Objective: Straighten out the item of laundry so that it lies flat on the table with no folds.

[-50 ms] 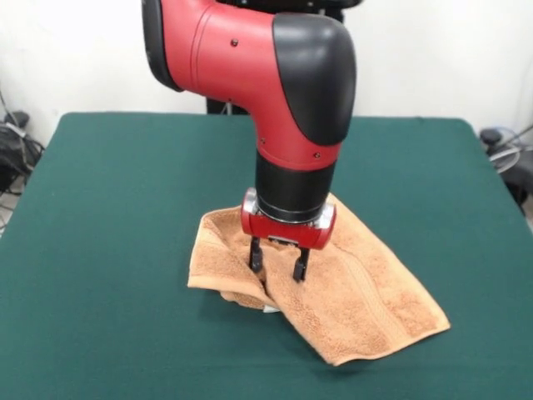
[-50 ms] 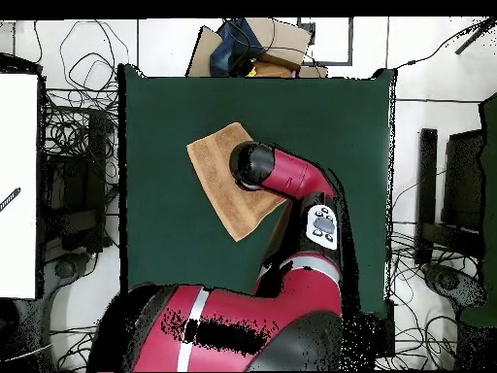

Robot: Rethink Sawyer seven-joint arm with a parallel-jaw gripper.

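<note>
Near the middle of the green worktop (image 1: 108,208), the hand (image 1: 277,265) sits fingers apart over the folded terry towel (image 1: 358,292).

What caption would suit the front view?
Red arm's open gripper poised over a rumpled tan towel on a green table.

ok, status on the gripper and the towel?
Gripper open, fingers straddling a raised fold. Light orange-tan terry towel rumpled, not flat on the dark green felt table. Nothing else on the table.
</note>
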